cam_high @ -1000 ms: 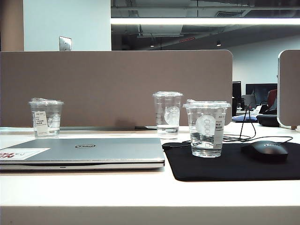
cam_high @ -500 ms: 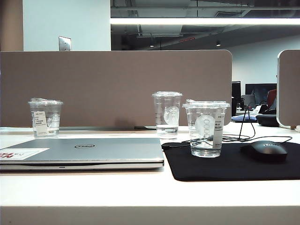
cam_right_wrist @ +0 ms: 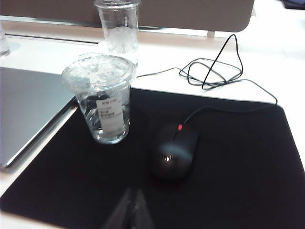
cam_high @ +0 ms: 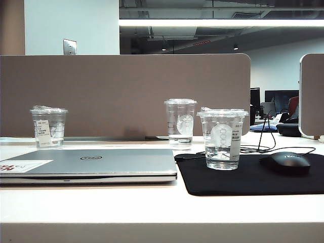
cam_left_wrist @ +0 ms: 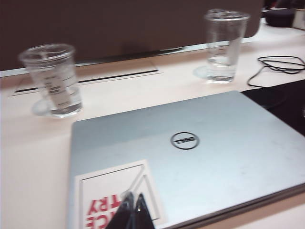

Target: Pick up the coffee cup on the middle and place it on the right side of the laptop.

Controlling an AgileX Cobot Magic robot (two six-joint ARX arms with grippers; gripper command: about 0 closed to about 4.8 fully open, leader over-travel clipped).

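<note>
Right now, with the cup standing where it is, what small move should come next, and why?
Probably none beyond parking both arms: the coffee cup already stands upright on the black mat, right of the laptop. The left tool hangs shut in front of the laptop, the right tool shut in front of the mat, both clear of it.

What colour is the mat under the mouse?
Black; the mouse mat shows best in the right wrist view.

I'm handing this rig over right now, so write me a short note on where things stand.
Left gripper: shut, empty, in front of the laptop's sticker corner.
Right gripper: shut, empty, in front of the mouse mat.
Coffee cup: upright on the mat, right of the laptop, beside the mouse.
Done: cup looks placed.
Left: apparently nothing; confirm placement.
</note>
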